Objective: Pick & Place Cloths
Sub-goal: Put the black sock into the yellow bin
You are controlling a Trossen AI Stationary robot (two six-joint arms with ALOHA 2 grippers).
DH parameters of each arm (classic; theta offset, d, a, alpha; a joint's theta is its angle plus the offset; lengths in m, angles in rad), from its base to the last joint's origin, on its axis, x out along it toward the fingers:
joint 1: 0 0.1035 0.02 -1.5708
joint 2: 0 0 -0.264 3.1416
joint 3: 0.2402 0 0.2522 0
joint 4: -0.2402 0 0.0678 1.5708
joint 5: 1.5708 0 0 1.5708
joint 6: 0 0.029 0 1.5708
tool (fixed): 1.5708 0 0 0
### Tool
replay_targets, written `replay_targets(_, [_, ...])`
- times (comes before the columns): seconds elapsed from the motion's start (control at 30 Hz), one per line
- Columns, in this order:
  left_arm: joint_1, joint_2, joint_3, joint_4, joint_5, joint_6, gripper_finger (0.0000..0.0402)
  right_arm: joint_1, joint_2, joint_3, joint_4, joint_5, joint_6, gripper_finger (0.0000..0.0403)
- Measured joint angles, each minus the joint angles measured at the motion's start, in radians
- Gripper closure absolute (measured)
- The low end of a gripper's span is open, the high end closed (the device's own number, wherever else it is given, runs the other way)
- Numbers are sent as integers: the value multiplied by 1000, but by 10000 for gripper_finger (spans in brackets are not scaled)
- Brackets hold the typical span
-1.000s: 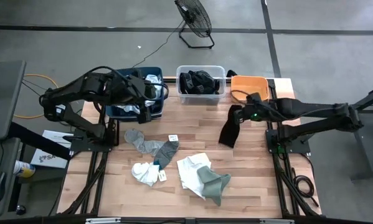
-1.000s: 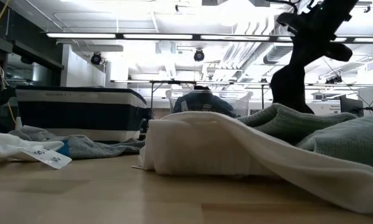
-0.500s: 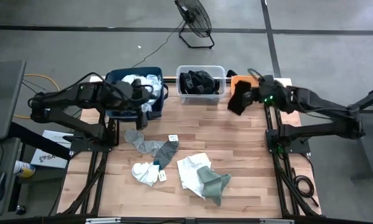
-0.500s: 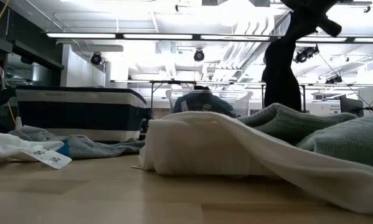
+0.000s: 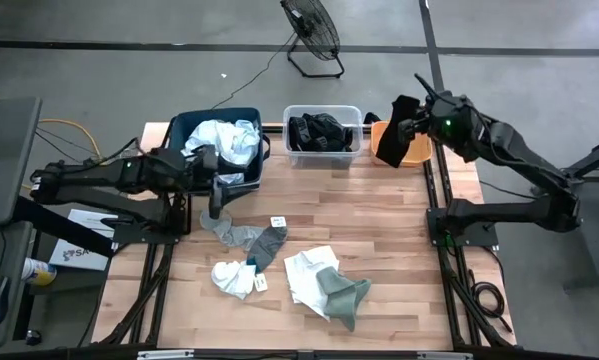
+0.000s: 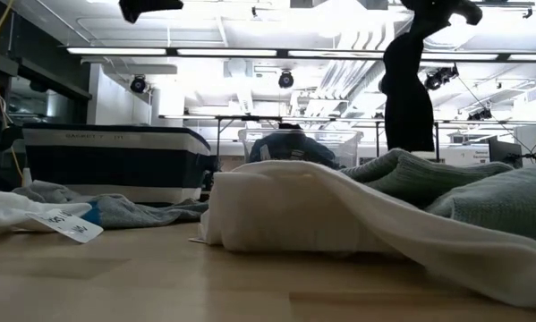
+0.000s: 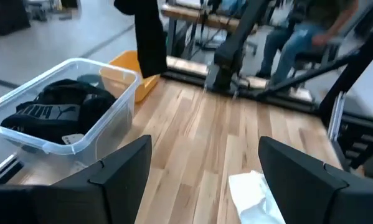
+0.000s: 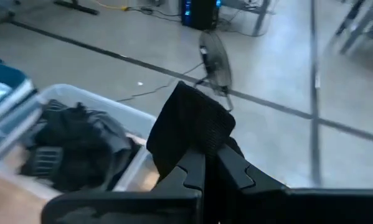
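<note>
over the orange tub (image 5: pixel 407 150) | right gripper (image 5: pixel 407 120) clamped on black cloth (image 5: pixel 390 140) | left gripper (image 5: pixel 216 188) spread wide, empty

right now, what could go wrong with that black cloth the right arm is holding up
The right gripper is shut on the black cloth, which hangs over the orange tub near its rim, so a release could leave it draped over the edge. The clear tub of dark cloths sits right beside it, an easy wrong target.

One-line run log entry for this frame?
right gripper: shut on black cloth, above orange tub | left gripper: open, empty, by navy bin
</note>
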Motion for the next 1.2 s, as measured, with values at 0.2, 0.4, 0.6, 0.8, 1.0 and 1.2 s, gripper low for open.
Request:
replay_targets(0.2, [0,-129,-154,165,1,-23,112,-81,45,14,-11,-21,-65,398])
replay_targets(0.4, [0,-230,-261,265,1,-22,112,-160,97,14,-24,-39,-91,398])
replay_targets(0.6, [0,-321,-326,292,1,-22,112,-242,170,14,-26,-33,-186,398])
replay_targets(0.8, [0,-359,-353,291,1,-22,112,-296,244,14,-16,-23,-223,398])
replay_targets(1.0, [0,-360,-357,279,1,-23,112,-326,312,14,-77,-32,-166,398])
replay_targets(1.2, [0,-360,-357,276,3,-29,112,-345,383,14,-163,-93,31,398])
